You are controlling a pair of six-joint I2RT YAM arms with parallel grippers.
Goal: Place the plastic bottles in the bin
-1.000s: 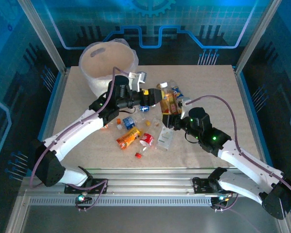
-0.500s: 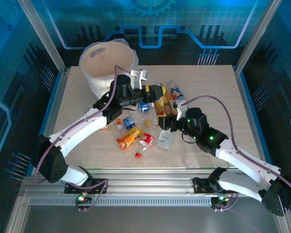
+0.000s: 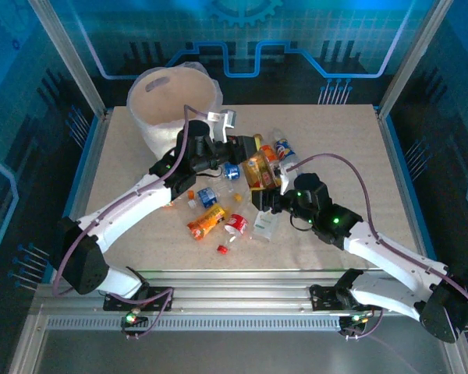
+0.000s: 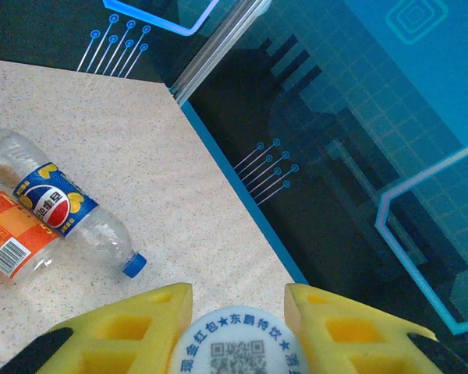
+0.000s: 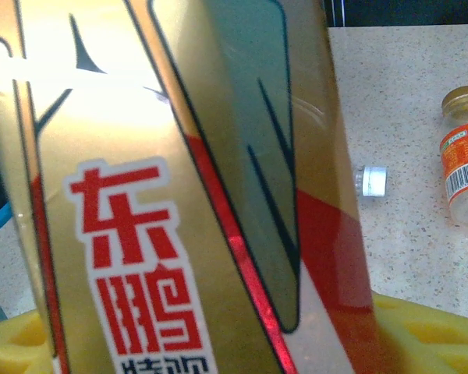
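Note:
A gold-labelled plastic bottle [image 3: 260,168] with red characters hangs above the table's middle between both arms. My left gripper [image 3: 244,149] is shut on its white printed cap [image 4: 238,347], with a yellow finger on each side. My right gripper [image 3: 267,196] is shut on the bottle's body [image 5: 218,195], which covers most of the right wrist view. The bin [image 3: 175,105], white with a bag liner, stands at the back left. A Pepsi bottle [image 4: 58,210] and an orange-labelled bottle [image 4: 8,243] lie on the table beyond my left gripper.
More bottles lie under the arms: an orange one [image 3: 207,222], a red one [image 3: 235,224], a small blue one [image 3: 207,195] and a clear one [image 3: 265,226]. A mostly hidden bottle with a white cap [image 5: 371,180] and an orange-labelled bottle [image 5: 464,167] lie to the right. The table's blue edge [image 4: 242,199] runs close by.
My left gripper has shut on the gold bottle's cap. My right arm has moved a little left, bringing the bottle to the left gripper.

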